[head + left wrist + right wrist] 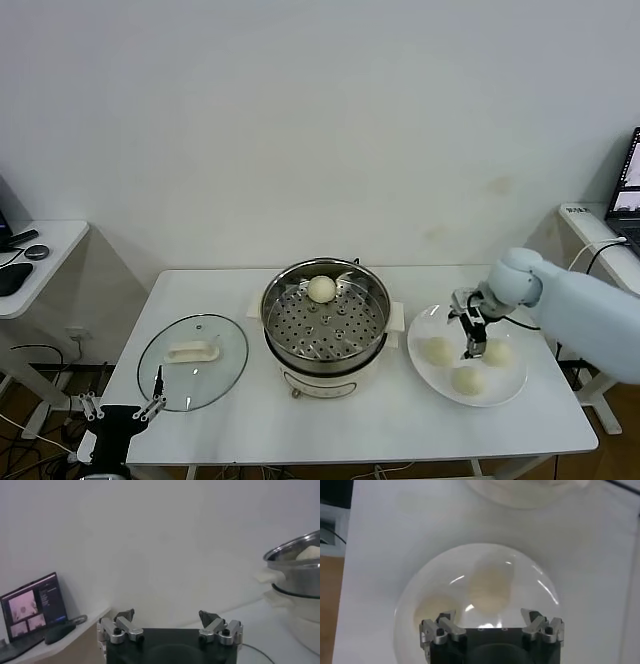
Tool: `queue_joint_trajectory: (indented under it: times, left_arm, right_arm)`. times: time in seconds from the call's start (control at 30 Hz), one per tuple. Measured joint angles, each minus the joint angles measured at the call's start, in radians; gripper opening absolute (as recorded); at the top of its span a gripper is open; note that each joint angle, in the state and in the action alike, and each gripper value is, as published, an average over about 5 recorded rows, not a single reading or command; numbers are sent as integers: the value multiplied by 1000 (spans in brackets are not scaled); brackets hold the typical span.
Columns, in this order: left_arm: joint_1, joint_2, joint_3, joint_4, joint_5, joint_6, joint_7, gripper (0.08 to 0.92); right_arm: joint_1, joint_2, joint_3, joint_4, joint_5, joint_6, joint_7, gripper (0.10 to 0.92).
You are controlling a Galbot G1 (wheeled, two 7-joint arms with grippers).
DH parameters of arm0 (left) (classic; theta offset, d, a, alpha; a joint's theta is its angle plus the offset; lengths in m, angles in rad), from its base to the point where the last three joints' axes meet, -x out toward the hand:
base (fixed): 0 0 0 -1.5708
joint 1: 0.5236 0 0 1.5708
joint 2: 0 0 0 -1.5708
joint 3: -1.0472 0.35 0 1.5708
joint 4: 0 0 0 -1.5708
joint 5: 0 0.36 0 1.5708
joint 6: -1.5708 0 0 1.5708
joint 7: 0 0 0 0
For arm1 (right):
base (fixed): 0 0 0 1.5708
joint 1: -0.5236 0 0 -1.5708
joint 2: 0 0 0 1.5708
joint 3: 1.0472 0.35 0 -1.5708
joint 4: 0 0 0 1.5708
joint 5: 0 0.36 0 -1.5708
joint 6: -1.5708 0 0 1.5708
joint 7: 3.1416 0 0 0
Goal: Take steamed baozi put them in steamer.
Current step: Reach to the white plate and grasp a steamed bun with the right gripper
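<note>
One baozi sits in the steamer, three more on the plate. Right claw open, over the plate between two buns. Left claw parked open off table's front-left corner

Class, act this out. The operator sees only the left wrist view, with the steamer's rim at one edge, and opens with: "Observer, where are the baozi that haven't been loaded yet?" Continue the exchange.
Observer: Three baozi sit on a white plate to the right of the steamer.
Operator: Is anything working there?
Observer: Yes, the right end effector hangs open over the plate, between the buns.
Operator: Where is the lid?
Observer: The glass lid lies flat on the table to the left of the steamer, just beyond the open left end effector.
</note>
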Motion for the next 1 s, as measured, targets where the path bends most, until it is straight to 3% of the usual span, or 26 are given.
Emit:
queue_joint_trajectory:
  times: [0.6,1.0]
  left_arm:
    - [1,-4,-17,1,-1,-4,-3,823]
    - [-2,-6,-18,0,-1,-2,-3,823]
  right_arm:
    - [-79,118,63,-125,-77,10,24,815]
    - [-93,141,76,-154,-103,2,4,580]
